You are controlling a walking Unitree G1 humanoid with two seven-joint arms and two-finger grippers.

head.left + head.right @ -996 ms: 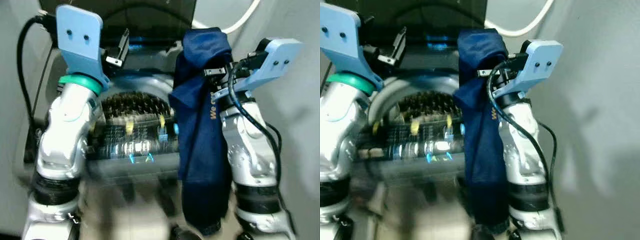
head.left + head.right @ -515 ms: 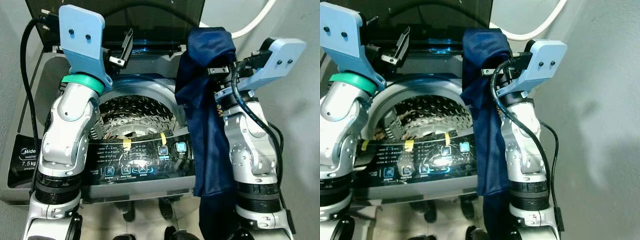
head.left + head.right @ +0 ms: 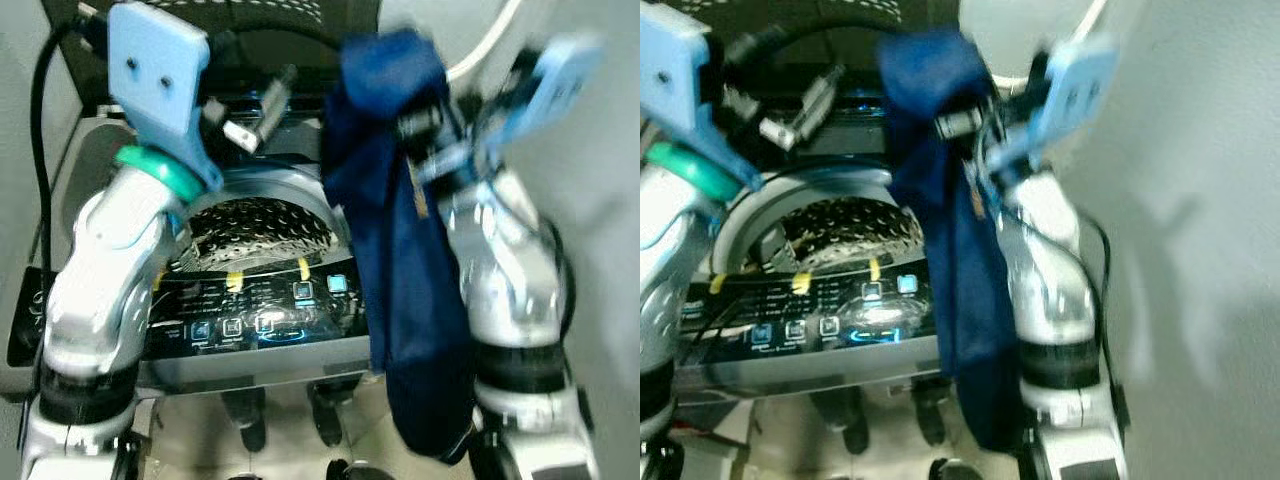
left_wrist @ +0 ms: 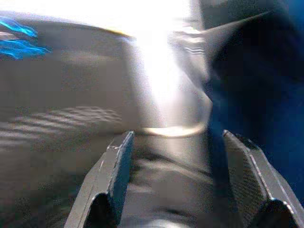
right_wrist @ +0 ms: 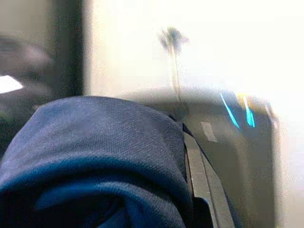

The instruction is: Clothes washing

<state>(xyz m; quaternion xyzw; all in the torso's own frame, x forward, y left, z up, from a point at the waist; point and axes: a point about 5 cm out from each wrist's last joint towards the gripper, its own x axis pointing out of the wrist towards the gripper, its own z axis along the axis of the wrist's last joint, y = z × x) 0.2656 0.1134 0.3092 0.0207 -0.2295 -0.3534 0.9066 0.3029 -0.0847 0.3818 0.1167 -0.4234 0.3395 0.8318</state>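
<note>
Grey walls (image 3: 1200, 200) closed in on both sides of the top-loading washer (image 3: 270, 330) in front of you, its lid (image 3: 290, 40) raised and the perforated drum (image 3: 260, 225) open below. Lit blue buttons glowed on the control panel (image 3: 265, 322) at the near edge. Your right tool (image 3: 425, 125) was clamped on a navy garment (image 3: 400, 260), held high above the washer's right rim. The cloth bunched over the fingers and hung down in a long fold past the panel, beside your right arm and outside the drum. Yellow lettering showed on it but was too blurred to read. Your left tool (image 3: 255, 115) was raised over the back of the washer, its fingers (image 4: 111, 180) apart with nothing between them, the garment just beside it. Both eye views were blurred.
</note>
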